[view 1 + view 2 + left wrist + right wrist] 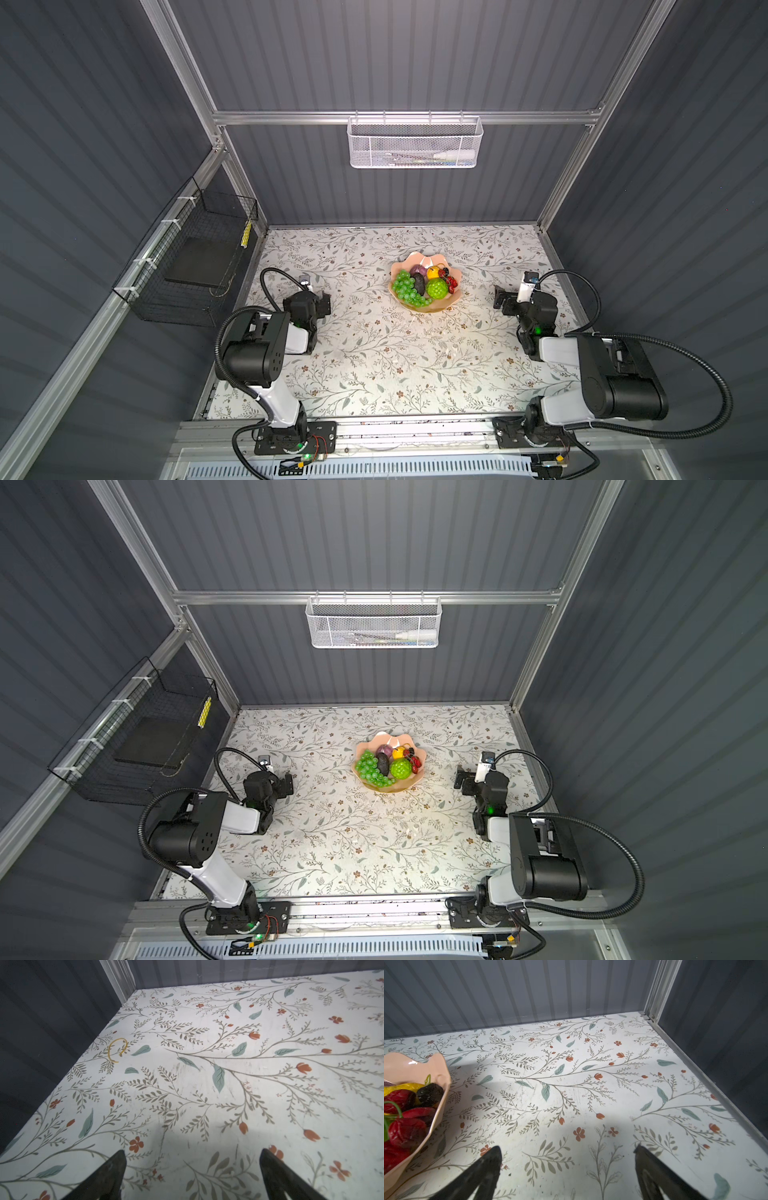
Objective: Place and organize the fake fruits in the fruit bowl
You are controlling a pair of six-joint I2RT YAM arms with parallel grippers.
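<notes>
The peach-pink fruit bowl [415, 258] [388, 738] stands a little behind the middle of the floral table. In it lie the fake fruits: green grapes [404, 286], a purple fruit [419, 272], a yellow fruit [433, 272], a dark avocado [419, 284], a lime-green bumpy ball [437, 288] and cherries [449, 279]. My left gripper [324, 302] [193, 1152] rests low, well left of the bowl, open and empty. My right gripper [500, 300] [568, 1147] is open and empty to the bowl's right. The right wrist view catches the bowl's rim [442, 1068] and red cherries [406, 1130].
A white mesh basket [414, 143] hangs on the back wall and a black wire basket [187, 266] on the left wall. A yellow rubber band [117, 1049] lies near the table's far left corner. Grey walls with aluminium posts close in three sides.
</notes>
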